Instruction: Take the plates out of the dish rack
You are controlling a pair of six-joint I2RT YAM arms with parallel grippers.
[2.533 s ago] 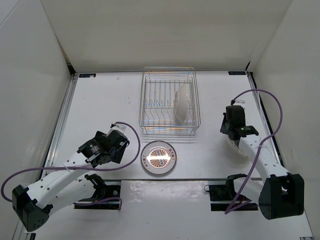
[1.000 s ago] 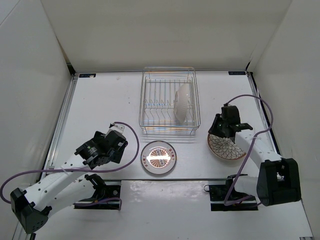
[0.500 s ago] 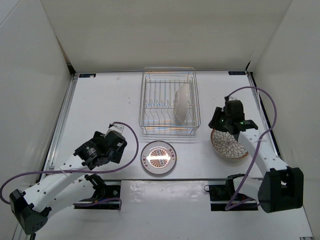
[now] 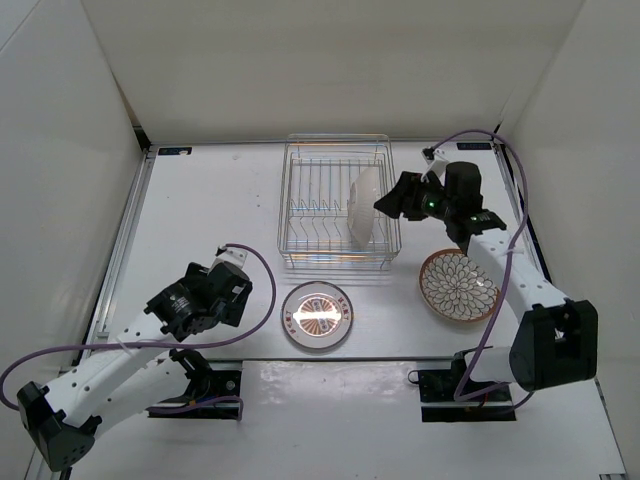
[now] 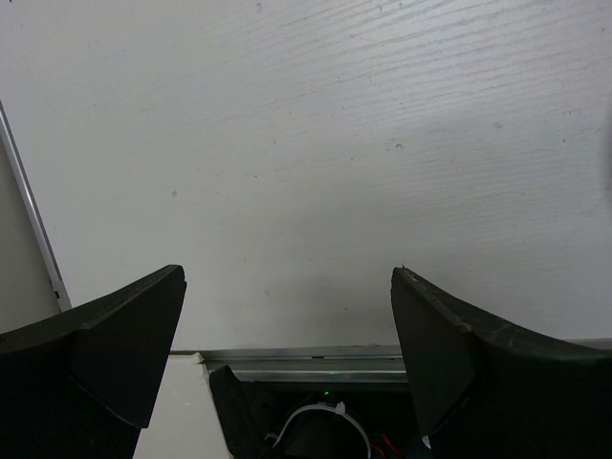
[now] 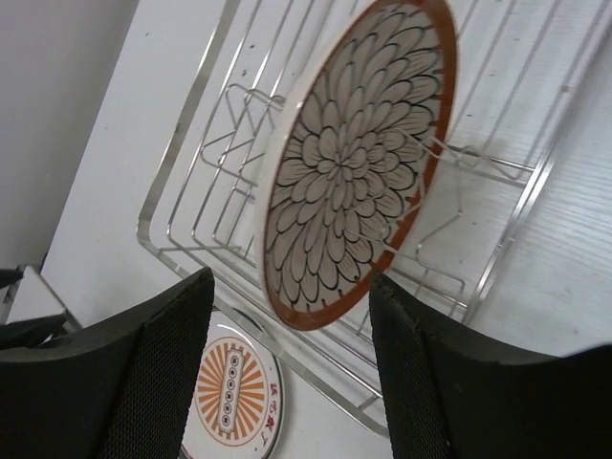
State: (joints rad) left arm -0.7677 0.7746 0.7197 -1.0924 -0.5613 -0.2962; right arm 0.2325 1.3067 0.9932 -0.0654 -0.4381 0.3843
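The dish rack stands mid-table with one plate upright on edge in its right half. In the right wrist view that plate shows a dark petal face with a brown rim, held between the rack's wires. My right gripper is open just right of the rack, level with this plate and not touching it; its fingers frame the lower rim. A second petal plate lies flat at the right. An orange-striped plate lies in front of the rack. My left gripper hangs open over bare table.
White walls enclose the table on three sides. The arm bases sit at the near edge, with a metal rail behind the left gripper. The striped plate lies close to the rack's front corner.
My right gripper has opened and let go of the petal plate, which now lies flat at the right. It has moved back and left to the rack's right side. The left arm barely moved.
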